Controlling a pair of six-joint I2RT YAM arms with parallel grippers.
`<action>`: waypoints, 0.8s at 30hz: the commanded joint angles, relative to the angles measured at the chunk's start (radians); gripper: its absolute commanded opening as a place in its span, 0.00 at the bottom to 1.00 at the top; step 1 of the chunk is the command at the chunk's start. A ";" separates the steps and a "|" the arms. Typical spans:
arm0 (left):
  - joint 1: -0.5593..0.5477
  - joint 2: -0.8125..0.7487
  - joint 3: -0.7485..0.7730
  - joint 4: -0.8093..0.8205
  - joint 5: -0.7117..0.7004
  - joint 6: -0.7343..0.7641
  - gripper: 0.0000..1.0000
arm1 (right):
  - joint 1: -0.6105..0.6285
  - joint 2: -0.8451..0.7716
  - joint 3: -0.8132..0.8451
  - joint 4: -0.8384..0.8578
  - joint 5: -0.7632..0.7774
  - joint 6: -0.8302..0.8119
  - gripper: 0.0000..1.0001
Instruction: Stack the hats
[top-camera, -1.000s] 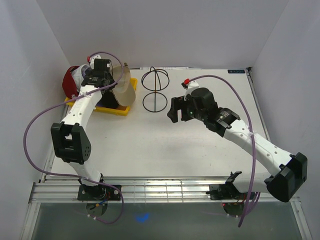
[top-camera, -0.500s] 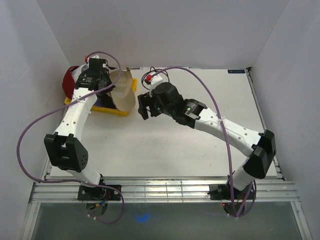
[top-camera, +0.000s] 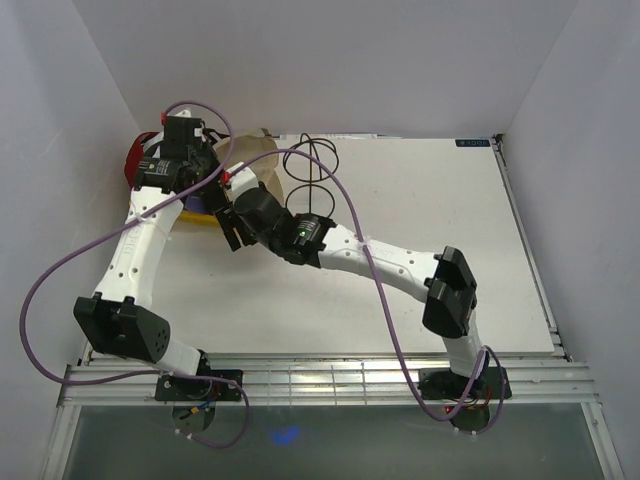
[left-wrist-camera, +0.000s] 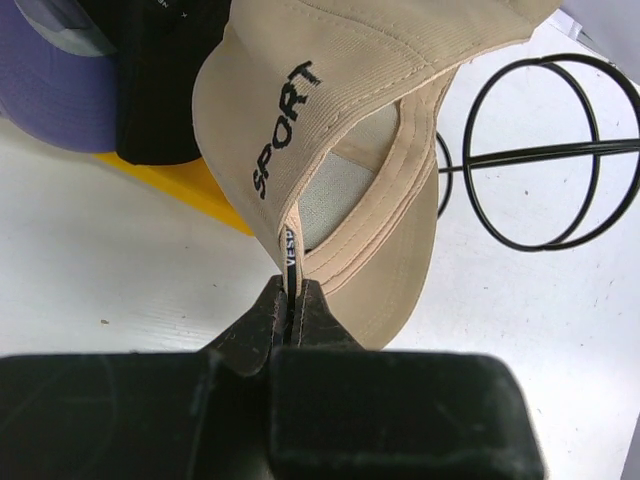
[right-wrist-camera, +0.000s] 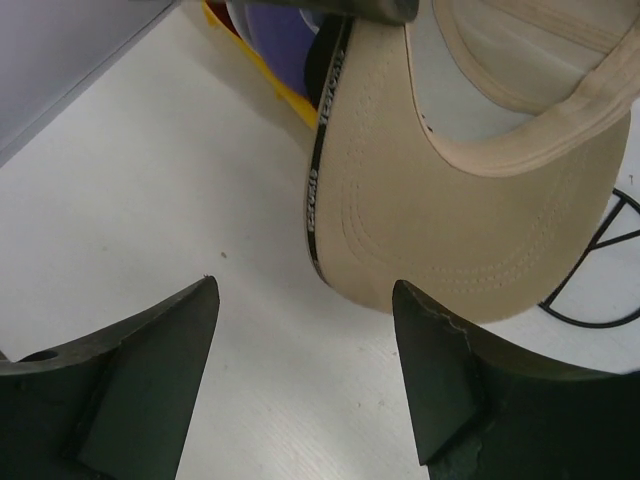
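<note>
Item: right tool (right-wrist-camera: 300, 300), nearest. Its fingers are spread wide with nothing between them, high over the bare tabletop (top-camera: 420, 220) and just short of the brim hanging in front. Item: beige cap (right-wrist-camera: 440, 230), lettered SPORT on the side, held off the tabletop with its underside facing the right wrist camera, close to the yellow tray (left-wrist-camera: 200, 185) and in front of the wire dome stand (left-wrist-camera: 545, 150). Item: left tool (left-wrist-camera: 292, 300), pressed together on the dark-edged rim of the brim, a thin pinch at one point only. Handling note, as a judgement: the second hold belongs on the stiff brim, away from the left pinch, with the fingers straddling the edge squarely before closing. The soft crown would likely fold, and the first pinch should not let go until the second is firm. Then the cap can go crown-up over the dome. Item: lavender cap (left-wrist-camera: 50, 90) and black cap (left-wrist-camera: 160, 80), on the tray beyond, both cut off by the frame, with no lettering readable. Item: red cap (top-camera: 140, 160), at the far left, largely hidden behind the left arm. No white cap can be made out. From above, the stand is partly screened by the cap and a cable, and the beige crown runs out of both wrist views.
</note>
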 joint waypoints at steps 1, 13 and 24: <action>-0.006 -0.062 0.034 -0.018 0.025 -0.009 0.00 | 0.019 0.043 0.137 -0.005 0.108 -0.029 0.76; -0.008 -0.150 -0.031 -0.030 0.053 -0.020 0.00 | 0.022 0.140 0.262 -0.065 0.177 -0.035 0.62; -0.006 -0.185 -0.032 -0.029 0.085 -0.035 0.00 | 0.022 0.117 0.257 -0.077 0.177 -0.047 0.16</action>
